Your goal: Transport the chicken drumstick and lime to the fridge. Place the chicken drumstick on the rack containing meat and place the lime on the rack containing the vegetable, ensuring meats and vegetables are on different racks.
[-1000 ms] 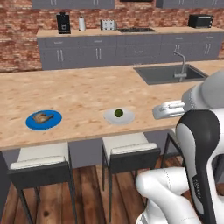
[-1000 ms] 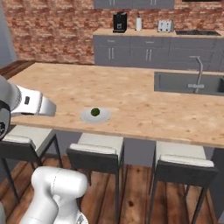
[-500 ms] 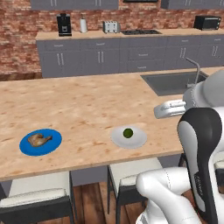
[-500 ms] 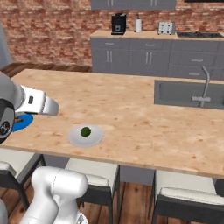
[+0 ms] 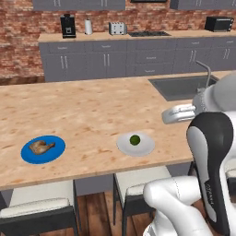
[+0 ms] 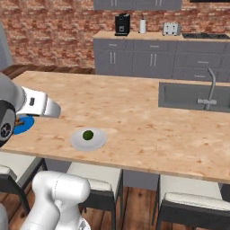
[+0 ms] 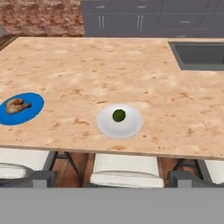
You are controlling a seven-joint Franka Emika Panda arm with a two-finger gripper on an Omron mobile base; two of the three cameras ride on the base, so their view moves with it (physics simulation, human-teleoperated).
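Since a moment ago the whole picture has shifted: the base has rolled nearer, so the camera moved, not the food. The big wooden worktop (image 5: 92,110) looks closer. A sink (image 5: 182,86) is set into its far right side. Stools (image 5: 39,209) stand under the near edge. The chicken drumstick (image 5: 40,146) lies on a blue plate (image 5: 56,150) at the left. The lime (image 5: 134,139) sits on a white plate (image 5: 145,146), well apart from it. I cannot tell if the jaws are apart or together.

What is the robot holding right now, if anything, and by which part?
Nothing: the golden-brown chicken drumstick lies on its blue plate, and the small dark green lime on its white plate.
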